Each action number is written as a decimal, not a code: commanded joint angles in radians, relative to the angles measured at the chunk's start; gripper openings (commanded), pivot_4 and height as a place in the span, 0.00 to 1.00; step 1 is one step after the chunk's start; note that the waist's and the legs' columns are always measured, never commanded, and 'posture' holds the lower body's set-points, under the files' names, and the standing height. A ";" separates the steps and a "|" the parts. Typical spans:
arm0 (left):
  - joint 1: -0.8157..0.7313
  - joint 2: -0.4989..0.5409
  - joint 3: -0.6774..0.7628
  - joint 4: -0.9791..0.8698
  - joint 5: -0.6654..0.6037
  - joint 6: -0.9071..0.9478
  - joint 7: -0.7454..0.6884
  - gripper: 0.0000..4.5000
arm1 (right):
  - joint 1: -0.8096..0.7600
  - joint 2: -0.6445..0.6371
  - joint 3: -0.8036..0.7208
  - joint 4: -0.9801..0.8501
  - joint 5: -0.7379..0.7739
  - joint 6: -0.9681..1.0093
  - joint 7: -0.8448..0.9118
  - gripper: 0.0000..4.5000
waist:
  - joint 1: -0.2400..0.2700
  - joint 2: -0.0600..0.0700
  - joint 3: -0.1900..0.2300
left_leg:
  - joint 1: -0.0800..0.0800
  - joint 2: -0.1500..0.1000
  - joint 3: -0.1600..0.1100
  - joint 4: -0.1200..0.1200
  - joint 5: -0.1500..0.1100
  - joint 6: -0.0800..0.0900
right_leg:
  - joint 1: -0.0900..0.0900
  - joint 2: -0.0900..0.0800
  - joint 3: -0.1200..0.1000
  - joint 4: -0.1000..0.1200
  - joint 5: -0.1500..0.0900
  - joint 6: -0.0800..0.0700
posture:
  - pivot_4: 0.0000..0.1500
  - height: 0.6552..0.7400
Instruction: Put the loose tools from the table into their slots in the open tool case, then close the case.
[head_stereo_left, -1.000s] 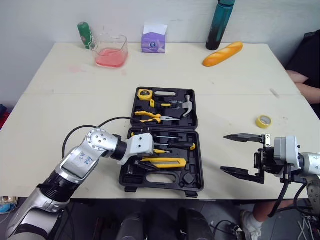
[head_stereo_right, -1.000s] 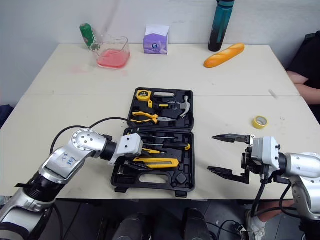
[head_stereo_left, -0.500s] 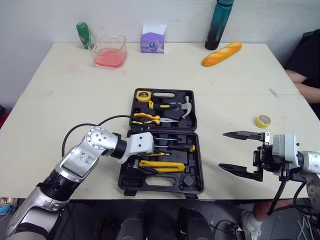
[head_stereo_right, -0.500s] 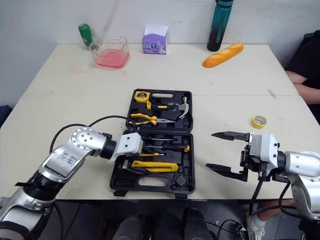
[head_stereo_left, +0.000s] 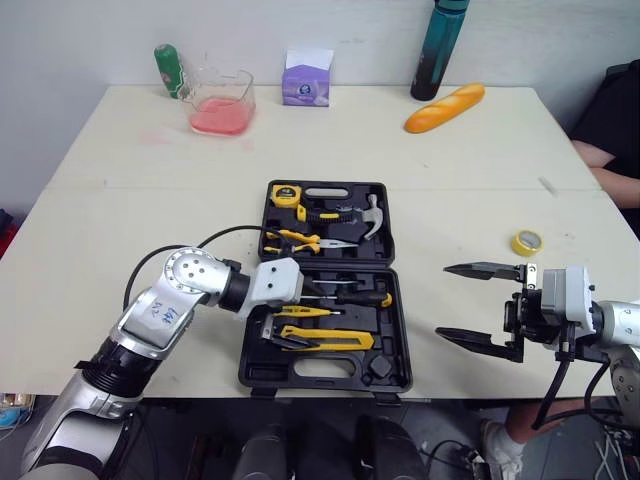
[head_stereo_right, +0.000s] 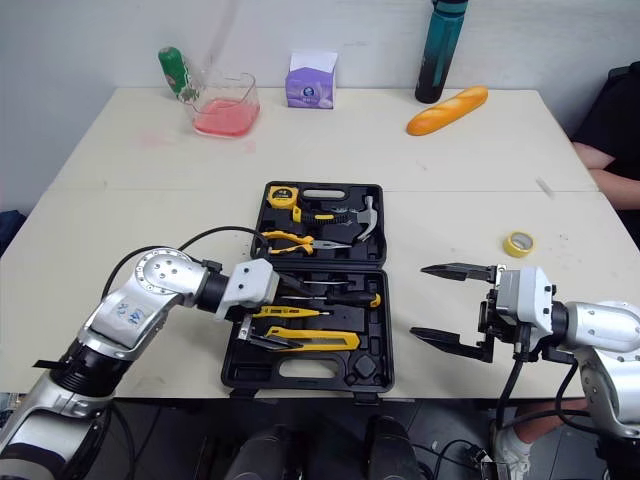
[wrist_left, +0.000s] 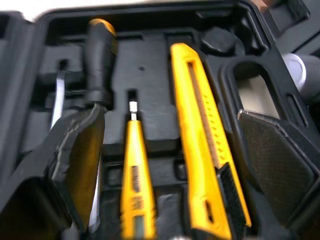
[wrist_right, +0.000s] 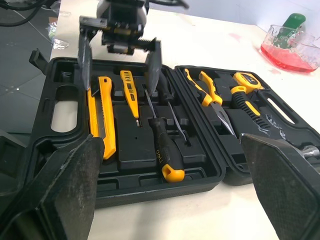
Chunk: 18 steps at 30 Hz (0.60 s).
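Raise the left claw (wrist_right: 119, 65), spread and empty, straight up from the case (head_stereo_left: 398, 330) lying open midway along the table's (head_stereo_left: 120, 200) front edge, without snagging the knife (head_stereo_left: 325, 340) or tester (head_stereo_left: 300, 311) beneath. Send the right claw (head_stereo_left: 443, 300), likewise spread and empty near the front-right corner, toward the tape (head_stereo_left: 527, 242) by the right edge. Count one case, one knife, one tester, one tape, two claws.

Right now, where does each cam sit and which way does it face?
Left and right eye views: head, facing forward and down; both arms show, left tool over the tool case, right tool beside it.
Left wrist view: facing down into the case at the yellow knife; own fingers flank it.
Right wrist view: facing across the open case toward the left tool; own fingers frame it.
Shared: both wrist views show the knife.
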 joint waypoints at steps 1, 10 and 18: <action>-0.003 -0.009 0.098 -0.007 -0.066 -0.063 -0.005 0.99 | 0.003 0.002 -0.035 0.010 0.005 -0.022 -0.008 1.00 | 0.000 0.000 0.000 | 0.000 0.000 0.000 0.000 0.000 0.000 | 0.000 0.000 0.000 0.000 0.000 0.000 | 1.00 1.00; 0.080 0.038 0.219 -0.055 -0.169 -0.047 -0.022 0.87 | 0.092 -0.045 -0.178 0.090 0.003 -0.076 0.043 1.00 | 0.000 0.000 0.000 | 0.000 0.000 0.000 0.000 0.000 0.000 | 0.000 0.000 0.000 0.001 0.000 0.000 | 1.00 1.00; 0.128 0.007 0.162 -0.092 -0.150 -0.081 -0.021 0.05 | 0.095 -0.034 -0.169 0.074 0.003 -0.072 0.025 1.00 | 0.000 0.000 0.000 | 0.000 0.000 0.000 0.001 0.000 0.000 | 0.001 0.000 0.000 0.000 0.000 0.000 | 1.00 1.00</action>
